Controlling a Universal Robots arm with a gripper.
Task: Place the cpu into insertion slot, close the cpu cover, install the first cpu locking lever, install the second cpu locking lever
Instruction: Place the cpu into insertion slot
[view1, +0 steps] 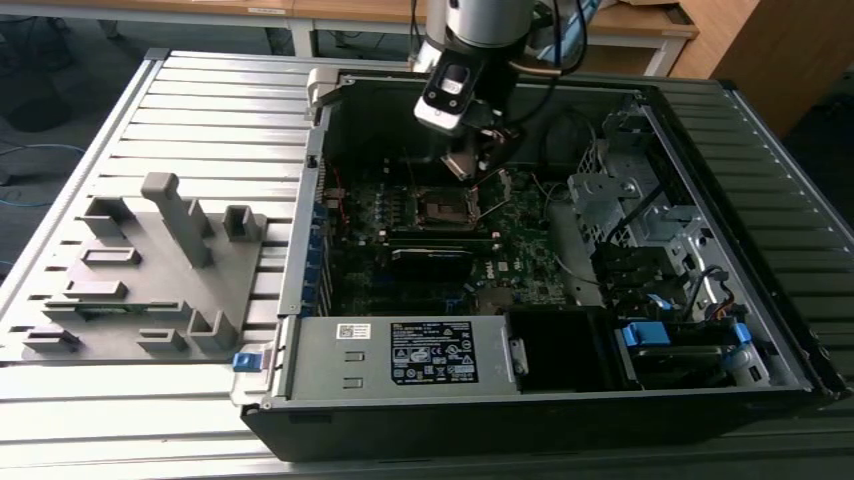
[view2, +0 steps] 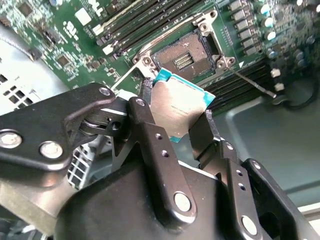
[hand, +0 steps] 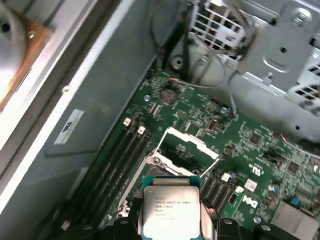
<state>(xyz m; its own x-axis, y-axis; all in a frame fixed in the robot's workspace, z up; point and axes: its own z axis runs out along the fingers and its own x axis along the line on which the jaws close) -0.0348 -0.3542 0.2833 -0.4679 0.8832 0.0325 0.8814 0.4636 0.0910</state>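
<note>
My claw is clenched on the cpu, with one finger on each of two opposite edges, so the grip bears on its sides and not on its flat faces. The chip hangs above the board, near the slot but not in it: the slot's dark centre lies bare in the second wrist view. I cannot tell whether the chip is level with the board.

The cover stands flipped open at the slot's edge, leaving the way down clear. A thin lever is swung out to one side, which I judge is what lets the cover stand up.

The case lies open on the ribbed worktop, so the board faces up and the arm reaches it from above. By my reading, seating the chip is the step in hand, and the cover and levers are not yet closed.
</note>
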